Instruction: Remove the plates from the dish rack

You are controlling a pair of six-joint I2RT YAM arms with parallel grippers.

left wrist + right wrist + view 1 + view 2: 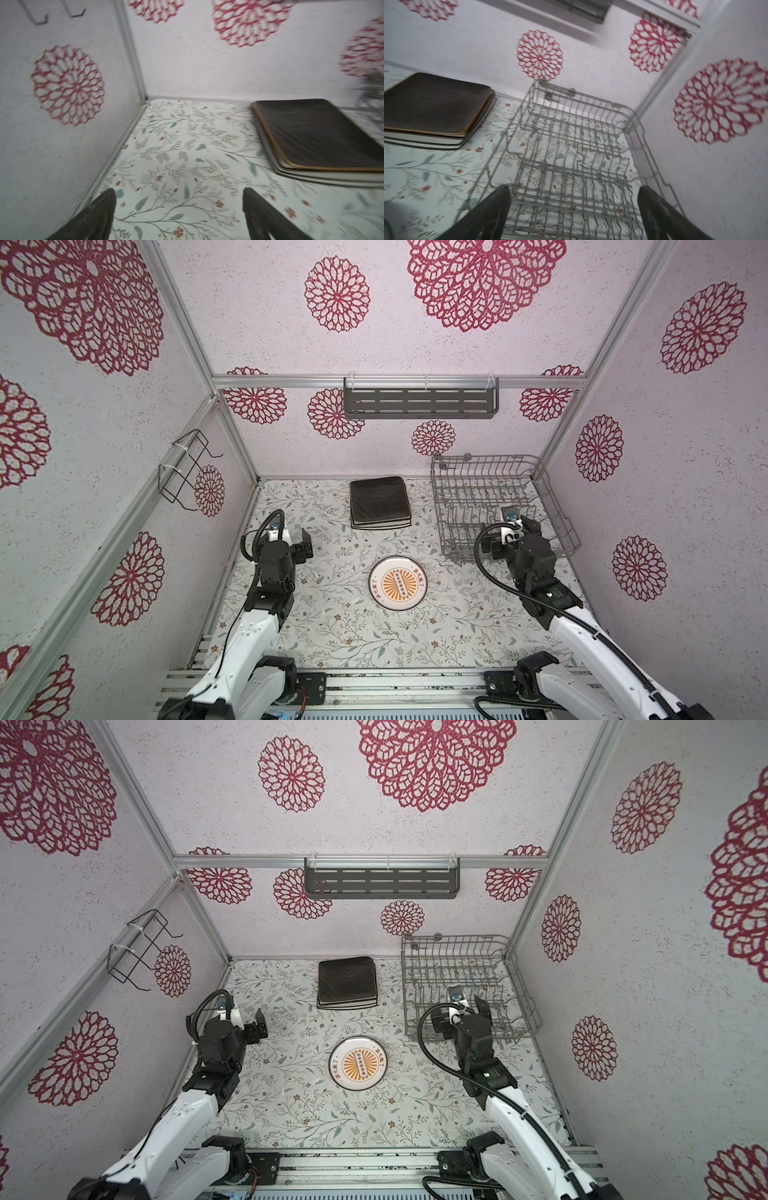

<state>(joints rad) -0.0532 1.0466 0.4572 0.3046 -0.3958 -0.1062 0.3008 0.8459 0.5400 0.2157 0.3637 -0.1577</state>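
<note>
Since rack (482, 458) shows no plate among tines, unloading looks done. Right gripper (574, 190) faces rack, jaws spread, empty. Left gripper (178, 191) likewise, nearer square stack (380, 499). Round plate (397, 581) flat on table (332, 635) between 2 arms.

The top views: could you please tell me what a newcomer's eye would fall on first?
The round plate with an orange sunburst lies alone in the middle. Behind it sits a stack of square plates, black on top, and to the right the grey dish rack shows no plates.
</note>
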